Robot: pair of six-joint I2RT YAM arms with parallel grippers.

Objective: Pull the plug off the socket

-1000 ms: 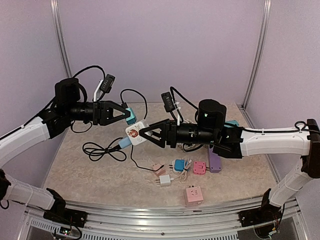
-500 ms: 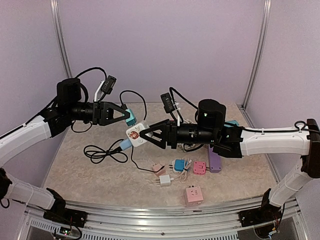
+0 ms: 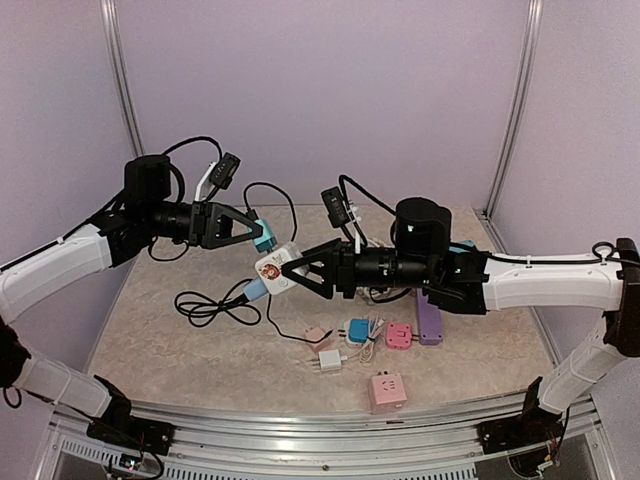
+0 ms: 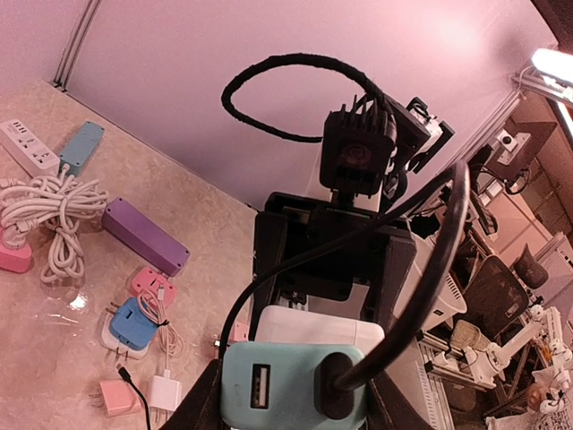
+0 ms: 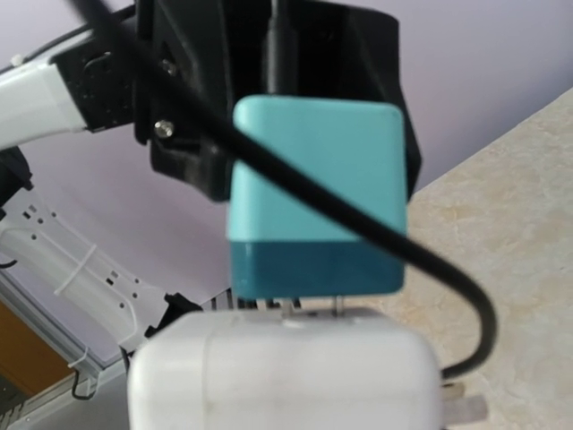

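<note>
The teal plug (image 3: 263, 237), pinched between the fingers of the left claw (image 3: 256, 233), sits just above the white socket (image 3: 272, 270), its metal prongs bared in the thin gap between the two. The right claw (image 3: 290, 271) is clamped on the socket's sides, and both pieces hang in mid-air. Since a second earlier the left claw has only turned a little, while the socket has barely shifted. A pale-blue plug (image 3: 253, 290) juts from the socket on the side away from the right claw, trailing a black cable (image 3: 215, 305) whose loops hang over the mottled beige bench (image 3: 150, 350) below the left claw. Behind and below the right claw lie a purple power strip (image 3: 429, 322) and pink chargers (image 3: 399, 335). Lilac walls (image 3: 320, 90) enclose the cell.
</note>
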